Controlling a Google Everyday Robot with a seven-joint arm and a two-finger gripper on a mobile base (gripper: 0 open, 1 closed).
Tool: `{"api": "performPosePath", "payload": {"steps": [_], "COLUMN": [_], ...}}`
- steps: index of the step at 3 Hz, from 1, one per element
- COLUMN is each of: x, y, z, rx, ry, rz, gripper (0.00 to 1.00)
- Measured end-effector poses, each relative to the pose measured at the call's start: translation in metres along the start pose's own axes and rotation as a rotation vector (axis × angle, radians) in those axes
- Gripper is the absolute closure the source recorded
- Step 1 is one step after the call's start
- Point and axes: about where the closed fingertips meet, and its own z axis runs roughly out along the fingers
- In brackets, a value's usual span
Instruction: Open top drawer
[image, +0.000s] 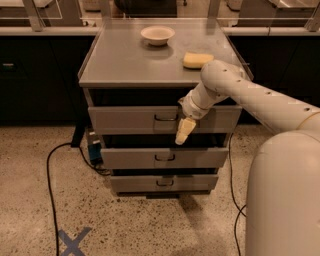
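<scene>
Nearest, at the lower right, the robot's pale body (285, 200) is seen, and a blue cross (72, 242) is taped on the speckled floor at the lower left. A black cable (49, 190) is laid across the floor toward the drawers. The bottom drawer (135, 184) and the middle drawer (130, 158) are stacked beneath the top drawer (125, 120), which sits directly under the table (125, 65), with a dark gap shown above its front. The claw (184, 132) is held pointing down against that front, just right of the wire handle (166, 118); whether it is apart or together cannot be told. A yellow sponge (197, 60) and, farther back, a white bowl (157, 35) are carried on the table.
</scene>
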Motion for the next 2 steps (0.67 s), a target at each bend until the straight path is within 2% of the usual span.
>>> {"api": "performPosePath", "payload": {"steps": [1,2], "x": [-0.001,0.009], "y": [0.012,0.069], "z": [-0.001,-0.028], "rx": [-0.045,-0.126], "ry": [-0.001,-0.01], "rz": [0.007,0.074], "gripper": [0.0,0.0]}}
